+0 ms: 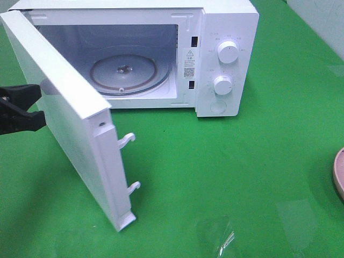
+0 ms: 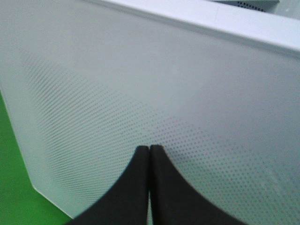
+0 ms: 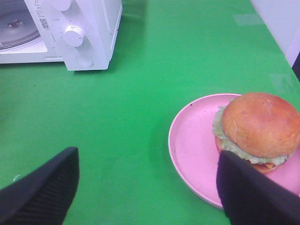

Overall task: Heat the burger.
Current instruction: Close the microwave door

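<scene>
Burger: You saw the burger [image 3: 260,129], a domed brown-orange bun over pale green filling, sitting on the far side of the pink plate [image 3: 192,154], toward its rim, only in the right wrist view. It was not visible in the high view.
Plate: You found the pink plate on the green table [image 1: 242,177], well apart from the microwave [image 1: 228,59]. In the high view only its rim [image 1: 338,174] showed at the right edge.
Right gripper: You saw the right gripper [image 3: 145,192] with its two black fingers set wide apart and nothing between them. One finger [image 3: 248,197] overlapped the near rim of the plate in the picture, just beside the burger; whether it touched, you could not tell. The other finger was over bare green table.
Microwave: You saw it standing at the back of the table, cavity open, with the glass turntable [image 1: 129,70] bare inside and two white knobs [image 1: 228,54] on the control panel.
Door: You saw the microwave door [image 1: 70,129] swung out wide toward the front left, two latch hooks showing on its free edge.
Left gripper: You saw the left gripper [image 2: 149,154] with its black fingers pressed together, tips pointed at the dotted outer face of the door. Contact could not be confirmed.
</scene>
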Controlling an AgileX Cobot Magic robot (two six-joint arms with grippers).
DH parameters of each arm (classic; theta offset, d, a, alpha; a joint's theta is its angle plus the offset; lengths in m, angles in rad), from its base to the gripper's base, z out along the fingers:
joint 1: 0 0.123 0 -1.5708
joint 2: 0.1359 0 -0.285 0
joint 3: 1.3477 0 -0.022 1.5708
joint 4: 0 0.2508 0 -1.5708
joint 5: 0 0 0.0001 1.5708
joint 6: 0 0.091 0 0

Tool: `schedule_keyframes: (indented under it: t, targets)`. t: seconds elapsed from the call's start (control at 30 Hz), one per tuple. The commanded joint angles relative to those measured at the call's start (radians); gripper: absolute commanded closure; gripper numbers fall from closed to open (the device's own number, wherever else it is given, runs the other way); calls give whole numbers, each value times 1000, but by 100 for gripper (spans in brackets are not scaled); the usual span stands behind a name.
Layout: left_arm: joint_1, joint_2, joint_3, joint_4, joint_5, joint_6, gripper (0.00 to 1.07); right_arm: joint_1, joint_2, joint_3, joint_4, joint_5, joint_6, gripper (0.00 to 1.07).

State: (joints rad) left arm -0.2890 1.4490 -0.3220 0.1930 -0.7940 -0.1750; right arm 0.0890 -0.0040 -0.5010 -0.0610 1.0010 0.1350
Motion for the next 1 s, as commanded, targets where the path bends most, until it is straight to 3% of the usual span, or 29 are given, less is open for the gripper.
schedule_keyframes:
  t: [0.03,0.27,0.33,0.4,0.53,0.87,1.0]
  targets:
    - [-25,12,-22,-33,-16,9,107,-6,-27,1,0,3,-9,31]
    - [-114,74,-81,-116,-13,65,107,-6,-27,1,0,3,-8,31]
    - [-147,95,-102,-161,-13,96,107,-6,-27,1,0,3,-8,31]
    - [-204,137,-146,-245,-11,163,107,-6,-27,1,0,3,-8,31]
    - [-242,168,-180,-291,-9,185,107,-6,-27,1,0,3,-8,31]
    - [-301,255,-292,-303,8,185,107,-6,-27,1,0,3,-9,31]
    - [-330,299,-349,-349,14,185,107,-6,-27,1,0,3,-8,31]
